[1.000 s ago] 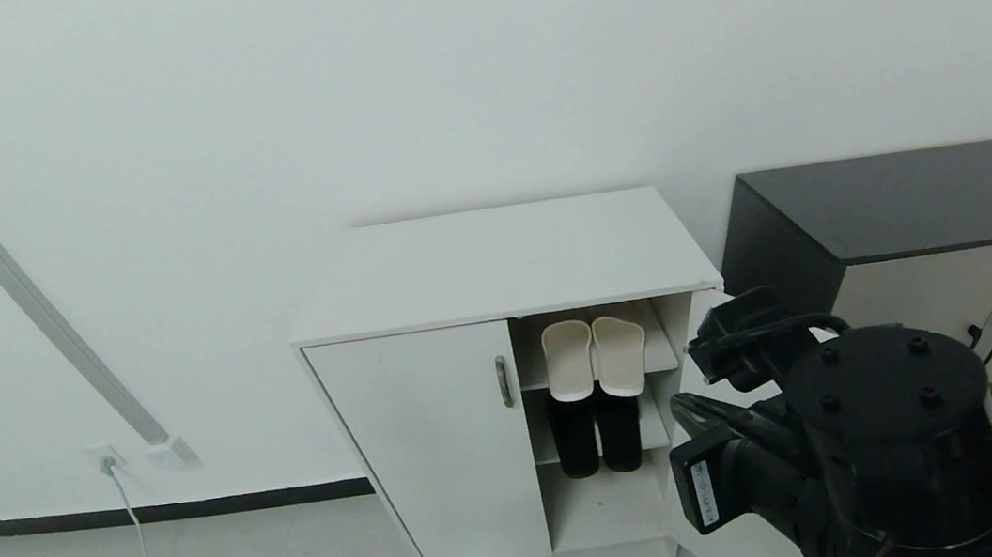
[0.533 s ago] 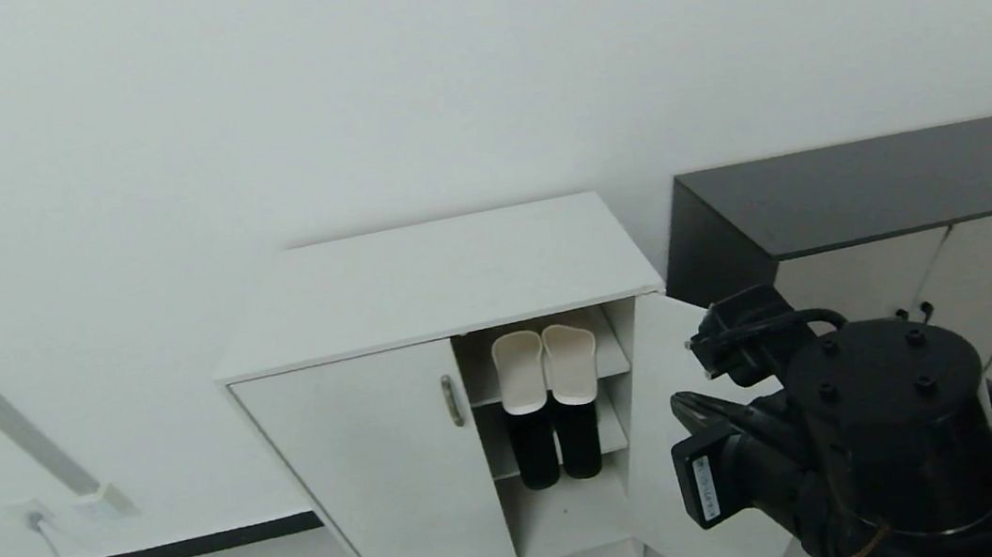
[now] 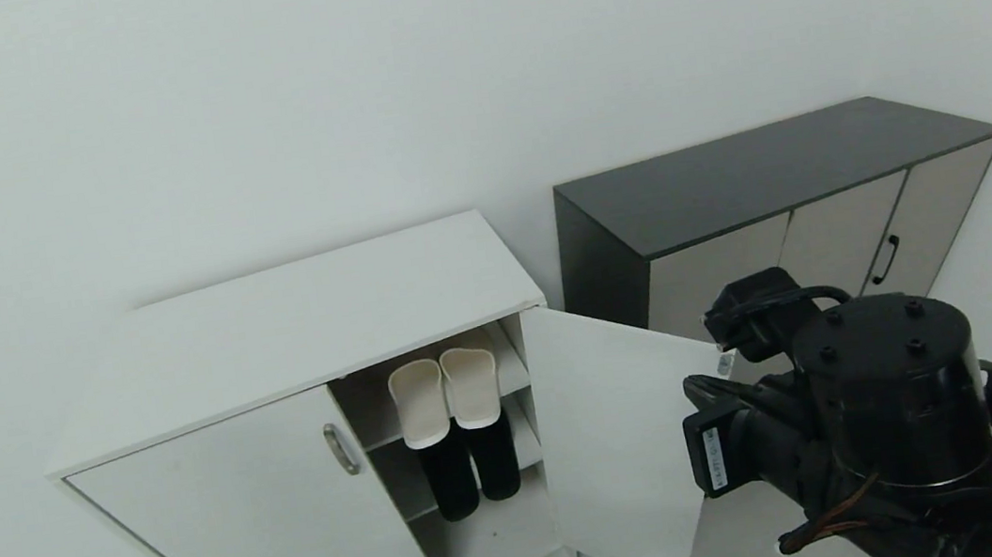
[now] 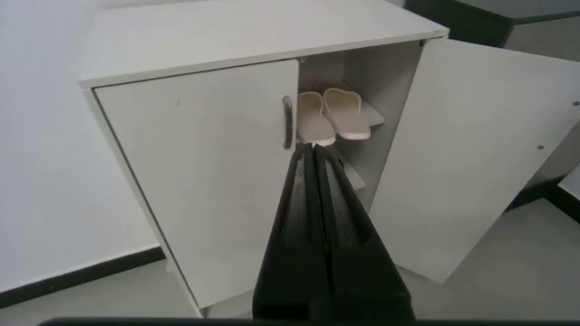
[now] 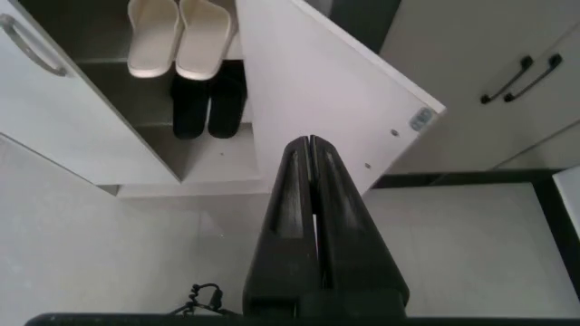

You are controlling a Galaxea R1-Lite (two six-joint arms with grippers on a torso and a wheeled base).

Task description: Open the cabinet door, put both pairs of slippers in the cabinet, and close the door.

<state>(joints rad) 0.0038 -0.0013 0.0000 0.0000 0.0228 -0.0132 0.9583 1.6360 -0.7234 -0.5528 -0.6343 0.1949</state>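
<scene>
1. Since both pairs already sit in the cabinet (image 3: 292, 313), only closing the door (image 3: 617, 453) seems left; it stands swung wide toward the robot's right, its free edge near the right fingers (image 5: 297, 181), which are closer to it than the left fingers (image 4: 299, 199).
2. Both sets of fingers are pressed together; neither holds anything.
3. Count: two white slippers (image 3: 444, 398) on the upper shelf (image 3: 512, 373); two black slippers (image 3: 473, 475) on the shelf below (image 3: 527, 440); one open door; one closed door (image 3: 253, 535).
</scene>
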